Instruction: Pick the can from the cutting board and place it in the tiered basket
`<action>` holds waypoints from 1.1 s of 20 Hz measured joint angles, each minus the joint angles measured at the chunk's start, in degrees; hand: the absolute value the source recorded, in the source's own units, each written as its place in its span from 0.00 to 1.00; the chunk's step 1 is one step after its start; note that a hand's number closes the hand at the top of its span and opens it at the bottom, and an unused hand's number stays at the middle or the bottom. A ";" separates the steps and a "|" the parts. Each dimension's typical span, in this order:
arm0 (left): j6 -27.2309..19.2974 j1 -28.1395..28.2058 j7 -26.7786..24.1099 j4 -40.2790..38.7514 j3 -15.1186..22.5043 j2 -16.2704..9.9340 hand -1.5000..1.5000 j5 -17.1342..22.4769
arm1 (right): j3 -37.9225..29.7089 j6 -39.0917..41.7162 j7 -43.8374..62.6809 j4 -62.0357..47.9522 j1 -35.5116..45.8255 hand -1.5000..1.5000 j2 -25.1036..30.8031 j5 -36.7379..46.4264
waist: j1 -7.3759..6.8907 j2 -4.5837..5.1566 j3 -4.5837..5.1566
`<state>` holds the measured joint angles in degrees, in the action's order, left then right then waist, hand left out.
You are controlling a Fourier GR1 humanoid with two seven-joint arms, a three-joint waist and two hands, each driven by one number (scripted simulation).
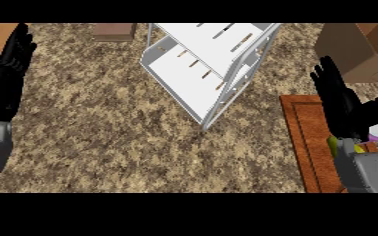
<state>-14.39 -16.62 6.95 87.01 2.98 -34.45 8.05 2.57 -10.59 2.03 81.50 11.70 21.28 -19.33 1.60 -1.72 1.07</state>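
The white tiered basket (199, 62) stands at the top middle of the counter, with two slatted shelves on a thin metal frame. A reddish-brown cutting board (303, 140) lies at the right edge. My right hand (341, 105) is above the board with its fingers straight and pointing away from me. It hides most of the board's middle. Beside its wrist show a yellow-green bit (333, 145) and a purple bit (373, 138), possibly parts of the can, which is otherwise hidden. My left hand (15, 65) rests open at the left edge, fingers up.
A brown box (353, 47) stands at the back right, just beyond the cutting board. A small brown block (114, 31) lies at the back, left of the basket. Speckled brown counter stretches between my left hand and the basket.
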 measured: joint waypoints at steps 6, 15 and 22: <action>3.12 3.97 -3.70 0.20 5.76 8.06 0.50 2.55 | 2.77 14.25 0.20 1.73 1.89 0.00 4.79 -3.25 | -1.09 1.63 -0.78; 9.38 8.80 -10.72 -6.13 11.50 16.48 0.50 5.17 | 1.09 32.05 -14.11 -3.30 -0.30 0.00 11.24 -3.40 | -1.27 1.94 -1.05; 10.44 9.92 -13.44 -8.60 11.41 17.67 0.50 4.82 | -4.00 37.22 -15.37 2.98 -0.20 0.00 26.56 3.63 | -0.74 1.56 -0.95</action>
<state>-3.95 -6.70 -6.49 78.42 14.39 -16.79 12.87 -1.44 26.63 -13.34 84.48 11.50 47.83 -15.69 0.86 -0.16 0.12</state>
